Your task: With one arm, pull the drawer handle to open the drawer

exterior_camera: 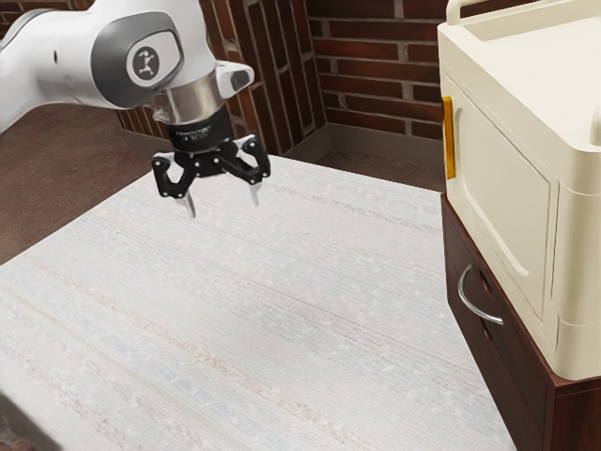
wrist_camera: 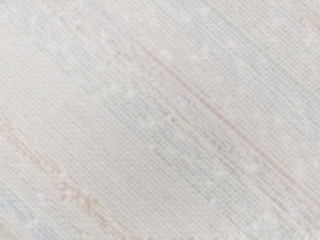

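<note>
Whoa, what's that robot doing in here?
A robot arm has the job of pulling a drawer open, but it isn't holding anything right now. Its gripper is open above the table, well away from the silver handle. The drawer looks shut, under a big cream box.

The arm (exterior_camera: 38,75) is glossy white. Above its silvery collar (exterior_camera: 192,103), a gray joint cover (exterior_camera: 106,62) frames a white badge (exterior_camera: 169,51) with a dark logo. Below the collar, pale lettering marks a black band (exterior_camera: 205,134); the black gripper (exterior_camera: 224,209) has angular linkages, pale round pins and light gray fingertips (exterior_camera: 191,205).
</note>
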Tool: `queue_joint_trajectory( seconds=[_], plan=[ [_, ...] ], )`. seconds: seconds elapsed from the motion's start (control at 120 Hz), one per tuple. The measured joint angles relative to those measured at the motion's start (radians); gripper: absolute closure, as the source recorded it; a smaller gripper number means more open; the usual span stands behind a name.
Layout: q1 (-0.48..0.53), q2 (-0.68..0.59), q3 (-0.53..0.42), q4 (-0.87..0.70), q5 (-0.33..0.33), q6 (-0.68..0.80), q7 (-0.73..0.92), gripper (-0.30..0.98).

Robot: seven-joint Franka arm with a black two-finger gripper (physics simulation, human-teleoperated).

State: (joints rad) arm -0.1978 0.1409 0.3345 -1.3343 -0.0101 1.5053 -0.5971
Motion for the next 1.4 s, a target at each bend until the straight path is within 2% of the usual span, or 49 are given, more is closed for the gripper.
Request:
queue_joint_trajectory(
  seconds=[0.2, 0.283, 0.408, 0.617, 0.767, 1.008, 1.4],
  plan=[
    [-0.016, -0.004, -0.007, -0.007, 0.002, -0.016, 0.171, 0.0],
    [-0.027, -0.014, -0.018, -0.021, -0.011, -0.021, 0.186, 0.0],
    [-0.094, -0.086, -0.028, -0.138, -0.068, -0.008, 0.104, 0.0],
    [-0.256, -0.211, -0.033, -0.318, -0.086, 0.094, -0.038, 0.0],
    [-0.241, -0.232, -0.027, -0.389, -0.109, 0.188, -0.117, 0.0],
    [-0.347, -0.231, -0.029, -0.441, -0.107, 0.345, -0.257, 0.0],
    [-0.347, -0.18, -0.033, -0.439, -0.096, 0.486, -0.422, 0.0]
  ],
)
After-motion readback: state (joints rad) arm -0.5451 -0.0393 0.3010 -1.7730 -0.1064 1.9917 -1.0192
